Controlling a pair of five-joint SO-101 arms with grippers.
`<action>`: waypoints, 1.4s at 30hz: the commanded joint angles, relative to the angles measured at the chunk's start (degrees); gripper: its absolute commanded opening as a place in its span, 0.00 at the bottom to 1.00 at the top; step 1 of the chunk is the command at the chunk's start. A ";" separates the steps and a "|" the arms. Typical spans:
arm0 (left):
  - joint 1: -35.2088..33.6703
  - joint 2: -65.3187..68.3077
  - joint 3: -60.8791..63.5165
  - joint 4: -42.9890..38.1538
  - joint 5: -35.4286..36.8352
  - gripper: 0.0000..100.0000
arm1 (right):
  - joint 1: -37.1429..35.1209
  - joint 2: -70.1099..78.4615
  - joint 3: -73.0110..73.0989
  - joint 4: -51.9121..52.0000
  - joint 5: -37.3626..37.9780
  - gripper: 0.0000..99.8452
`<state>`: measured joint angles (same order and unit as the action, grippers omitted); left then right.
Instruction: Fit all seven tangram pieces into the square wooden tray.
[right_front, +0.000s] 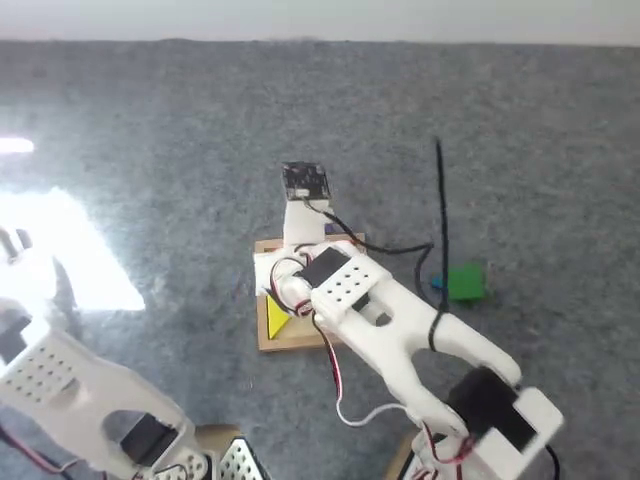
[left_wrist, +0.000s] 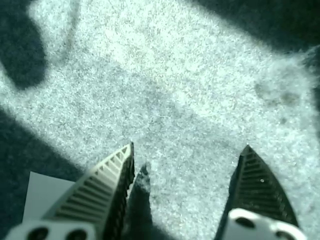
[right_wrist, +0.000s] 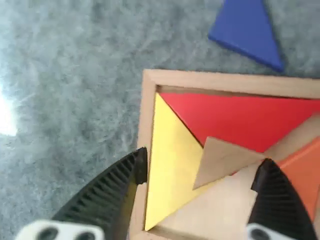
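Tray (right_front: 290, 343) is sitting mid-frame on the tabletop (right_front: 150, 150), holding one yellow triangle (right_wrist: 170, 170), long edge along the left wall and apex pointing inward, one red triangle (right_wrist: 235, 117) and one orange piece (right_wrist: 305, 170). One blue triangle (right_wrist: 247, 27) is lying just outside; one green piece (right_front: 466, 282) is resting farther right. Right hand (right_wrist: 204, 157) is hovering above, fingers apart; left hand (left_wrist: 189, 146) is gaping over tabletop.
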<state>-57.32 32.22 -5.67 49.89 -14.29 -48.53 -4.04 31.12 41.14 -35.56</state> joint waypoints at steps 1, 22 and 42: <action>0.79 -0.97 -1.01 -0.79 -0.44 0.32 | -0.75 -7.43 -3.52 2.15 7.74 0.31; 0.62 -1.05 -0.92 -0.79 -0.44 0.32 | -2.42 6.73 2.02 -11.47 19.16 0.31; 0.62 -1.23 -0.84 -0.79 -0.44 0.32 | -8.40 5.93 0.97 -11.47 19.25 0.31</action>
<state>-57.05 32.22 -5.67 49.89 -14.29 -56.62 1.23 35.43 30.15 -15.69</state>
